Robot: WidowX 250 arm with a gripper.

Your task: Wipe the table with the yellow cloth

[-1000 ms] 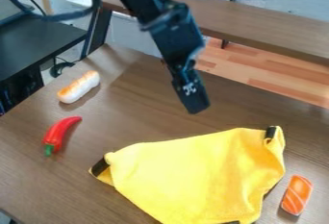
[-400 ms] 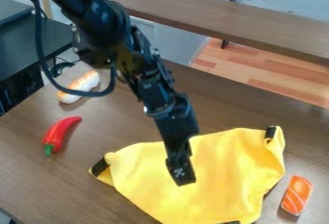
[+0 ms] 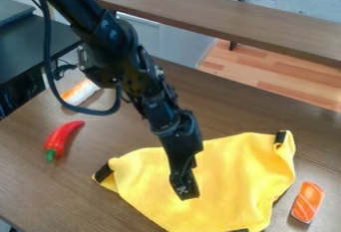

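The black gripper (image 3: 184, 188) hangs over the left-middle part of a yellow cloth (image 3: 233, 176), its tip pointing down. Whether it touches the fabric I cannot tell. The cloth lies spread with dark patches at its corners. A red chili pepper with a green stem (image 3: 59, 139) lies to the left. Further back is a white and orange sushi piece (image 3: 80, 92), partly behind the arm's cable. An orange striped salmon piece (image 3: 307, 202) rests right of the cloth.
All these lie on a brown wooden table (image 3: 40, 191). Behind it runs a long brown bench (image 3: 226, 17), and a dark table (image 3: 33, 47) stands at the upper left. The black cable loops down from the arm.
The arm came forward and down from behind the cloth to above it, then slightly lower and to the left. The cloth and the toy foods have stayed in place.
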